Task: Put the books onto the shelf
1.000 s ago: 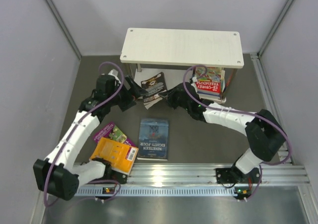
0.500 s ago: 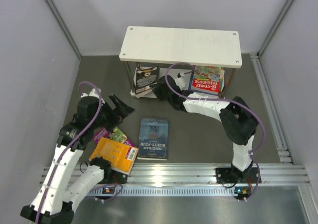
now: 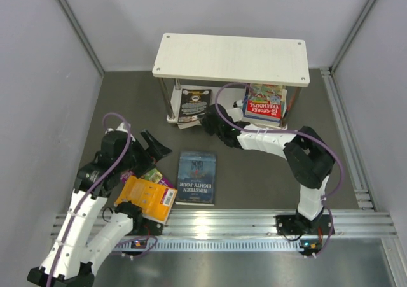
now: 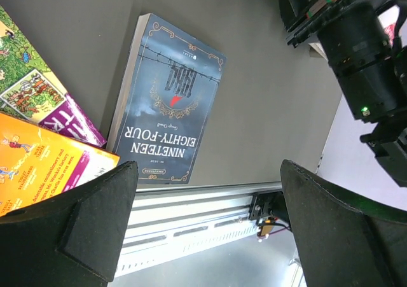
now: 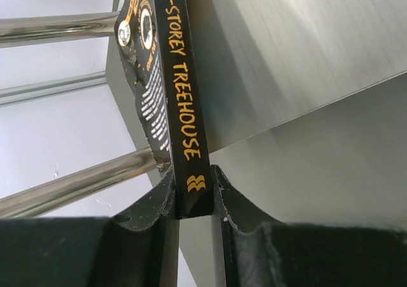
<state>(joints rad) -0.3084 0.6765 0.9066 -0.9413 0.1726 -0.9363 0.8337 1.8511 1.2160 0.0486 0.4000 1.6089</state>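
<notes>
My right gripper (image 3: 205, 116) (image 5: 194, 198) is shut on a black book (image 3: 191, 104) (image 5: 170, 90) by its spine, holding it at the left end of the lower board of the shelf (image 3: 232, 59). Another stack of books (image 3: 265, 103) lies on that lower board at the right. On the floor lie a dark blue book (image 3: 196, 177) (image 4: 170, 102), an orange-yellow book (image 3: 147, 198) (image 4: 38, 172) and a purple-green book (image 3: 145, 171) (image 4: 32, 86). My left gripper (image 3: 159, 148) (image 4: 206, 226) hangs open above the floor books, holding nothing.
A metal rail (image 3: 254, 226) runs along the near edge of the floor. Grey walls close in on both sides and behind the shelf. The shelf's thin metal legs (image 5: 70, 185) stand close to the black book.
My right gripper has carried the black book back to the shelf's lower left. My left arm has let go and drawn back toward the floor books.
</notes>
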